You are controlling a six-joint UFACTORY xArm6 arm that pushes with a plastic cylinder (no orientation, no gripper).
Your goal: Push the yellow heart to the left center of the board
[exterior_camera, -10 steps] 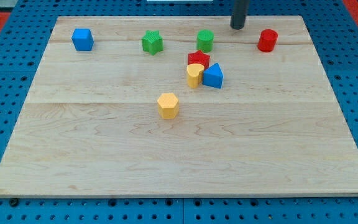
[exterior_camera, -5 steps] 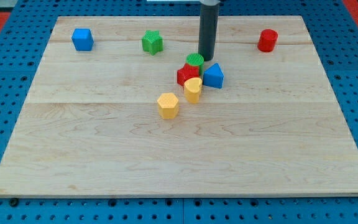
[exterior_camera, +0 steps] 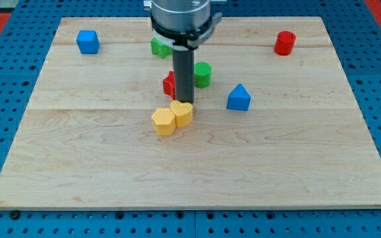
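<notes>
Yellow heart (exterior_camera: 182,113): sits near the board's (exterior_camera: 58,158) middle, touching the yellow hexagon (exterior_camera: 163,121) on its left-bottom side, well short of the left edge.
Our tip (exterior_camera: 185,101): we press it against the heart's top side; being a bare rod, it has no jaws to spread or pinch.
Why so: we judge this contact drives the heart leftward, with the hexagon caught ahead.
Behind the rod: red block (exterior_camera: 169,84), green cylinder (exterior_camera: 203,74), green star (exterior_camera: 158,47).
</notes>
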